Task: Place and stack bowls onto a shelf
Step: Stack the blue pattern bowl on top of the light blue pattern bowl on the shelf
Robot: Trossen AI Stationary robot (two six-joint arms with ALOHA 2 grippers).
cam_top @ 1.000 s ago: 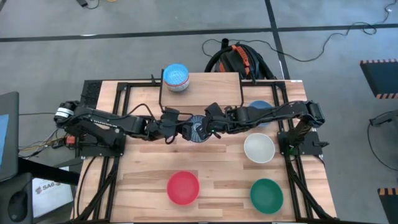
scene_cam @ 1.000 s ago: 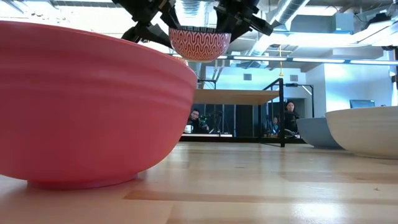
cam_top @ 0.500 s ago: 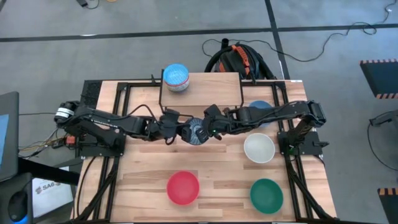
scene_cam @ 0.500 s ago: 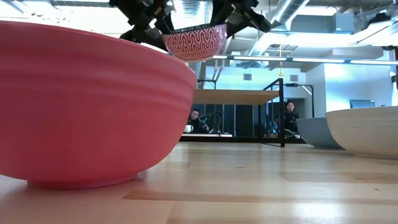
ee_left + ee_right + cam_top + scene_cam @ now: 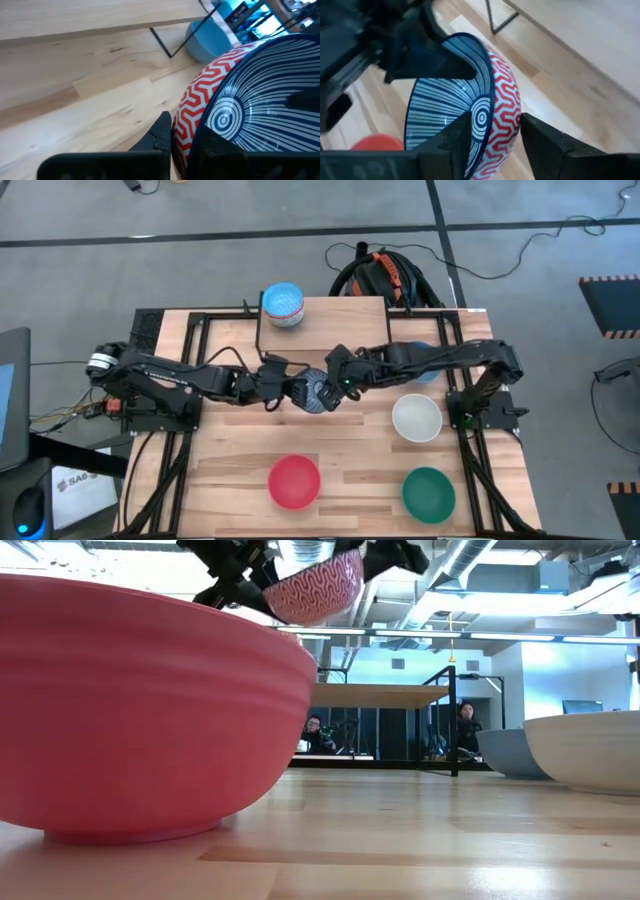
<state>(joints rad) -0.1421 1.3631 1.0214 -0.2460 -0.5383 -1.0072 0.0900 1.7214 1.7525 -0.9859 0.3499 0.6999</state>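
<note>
A bowl, blue-striped inside and red zigzag outside, hangs above the table's middle, just in front of the shelf. My left gripper is shut on its left rim. My right gripper is open at the opposite rim. In the right wrist view, one of its fingers stands inside the bowl and the other outside, with a gap on the outer side. A blue-and-white bowl stands on the shelf's left end. My left gripper holds the bowl's rim on the side toward the table's left, with one finger outside the wall and the other inside. The fingers come in slanting down from the left. The bowl is lifted clear and tilted, its right side higher.
A blue bowl lies under my right arm beside the shelf's right legs. A white bowl, a green bowl and a red bowl stand on the near half of the table. A backpack lies on the floor beyond the table.
My left gripper has shut on the bowl's left rim, and my right gripper has opened and let go of the right rim. The bowl, level a second ago, has tipped with its right side up and has risen a little.
</note>
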